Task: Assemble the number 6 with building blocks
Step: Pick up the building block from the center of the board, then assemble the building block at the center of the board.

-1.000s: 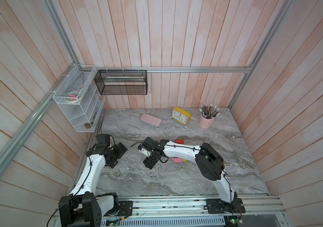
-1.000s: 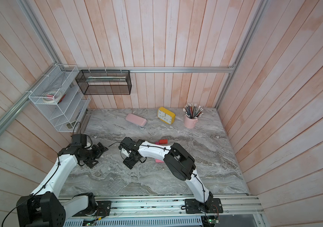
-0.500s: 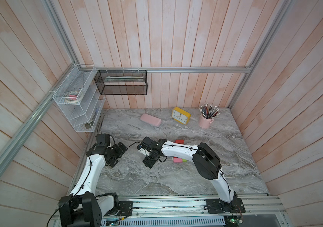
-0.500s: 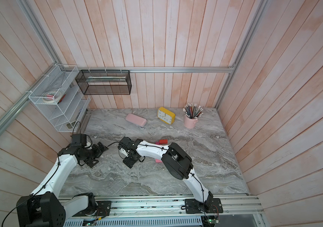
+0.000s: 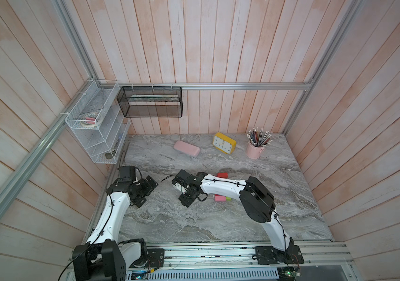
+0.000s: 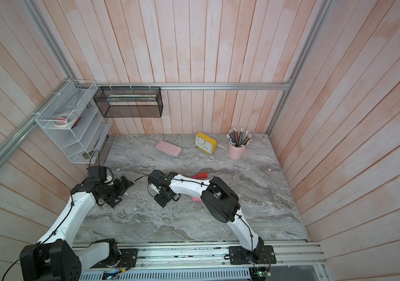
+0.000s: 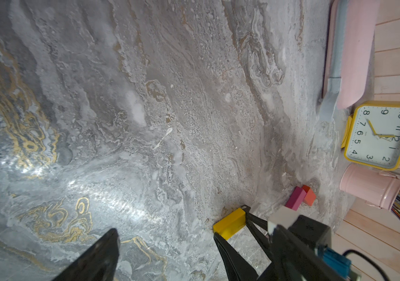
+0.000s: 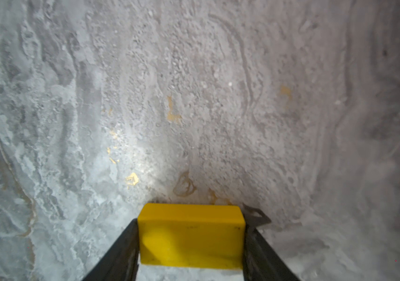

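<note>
A small matte yellow rectangular brick [image 8: 190, 236] is held at its two short ends by the right gripper [image 8: 194, 219]. In the right wrist view a black finger is seen pressed against each end, so the jaws are closed on this brick. Whether it is resting on the grey marble-patterned tabletop [image 5: 194, 219] or lifted just off it cannot be told.

A yellow square alarm clock [image 5: 224, 143] is propped near the back wall. The gripped brick is found well in front of this clock, towards the robot, and off to the left arm's side of it. The left gripper [image 5: 148, 193] is seen in both top views further out on that same side of the clock. Its jaws are spread wide, and nothing is held between them.

A small red brick [image 5: 222, 175] is laid flat on the marble in front of the clock, well apart from it. A magenta brick [image 7: 296, 198] is seen touching it in the left wrist view. Further from the clock, partly hidden by the right arm, a light pink brick [image 5: 220, 198] and a lime green brick [image 5: 228, 198] are placed side by side.

A pink rounded case [image 5: 186, 148] is laid near the clock on the left arm's side. A pink metal cup [image 5: 255, 149] filled with pencils is stood near the clock on its opposite side.
</note>
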Robot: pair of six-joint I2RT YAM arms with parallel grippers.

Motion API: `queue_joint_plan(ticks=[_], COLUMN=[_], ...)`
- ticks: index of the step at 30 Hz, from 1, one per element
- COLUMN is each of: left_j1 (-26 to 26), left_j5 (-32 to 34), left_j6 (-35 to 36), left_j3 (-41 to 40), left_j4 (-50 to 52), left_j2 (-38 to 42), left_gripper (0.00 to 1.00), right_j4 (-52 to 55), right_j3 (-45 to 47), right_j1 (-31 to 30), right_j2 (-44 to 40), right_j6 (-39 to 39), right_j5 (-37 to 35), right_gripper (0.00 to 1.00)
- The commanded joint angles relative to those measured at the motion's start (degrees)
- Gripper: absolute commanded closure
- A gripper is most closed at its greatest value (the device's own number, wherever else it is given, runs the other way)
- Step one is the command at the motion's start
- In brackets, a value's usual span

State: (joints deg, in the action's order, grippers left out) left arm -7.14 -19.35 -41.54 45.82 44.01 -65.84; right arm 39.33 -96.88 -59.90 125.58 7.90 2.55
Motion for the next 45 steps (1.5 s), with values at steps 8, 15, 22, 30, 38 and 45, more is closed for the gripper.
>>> queue_joint_plan(ticks=[8,15,22,30,38,45], left_j1=[1.0,9.8,11.5,11.7,11.7,11.7], left_j5=[-0.6,3.4,3.5,4.9,4.4,4.1], left_j6=[4.3,4.0,0.6,0.8,0.5,0.4], left_j3=[3.8,11.8,14.0,19.9,22.7,23.1], left_j4=[0.4,-0.5,-6.4,-6.8,-7.5,-8.2], left_j2=[-2.6,-9.9,-15.3,-21.9,-25.9,-27.5], left_gripper=[0.02,0.02,0.02,0.02,0.02,0.02], right_j4=[9.5,11.0,6.0,-1.4,-5.1,-4.7], right_j3=[-5.7,-1.7,10.5,20.9,24.1,23.3], right_j1=[4.6,12.1,17.7,22.9,26.0,26.7], right_j2=[-7.6,-14.8,-21.0,-24.5,-24.0,-21.9], right_j6=[15.9,21.9,20.0,17.5,16.6,16.3], right_j5=[-6.0,-6.2,-7.0,-4.2,-1.7,0.2], right_gripper=[0.45,0.45,0.45,0.44,0.44,0.44])
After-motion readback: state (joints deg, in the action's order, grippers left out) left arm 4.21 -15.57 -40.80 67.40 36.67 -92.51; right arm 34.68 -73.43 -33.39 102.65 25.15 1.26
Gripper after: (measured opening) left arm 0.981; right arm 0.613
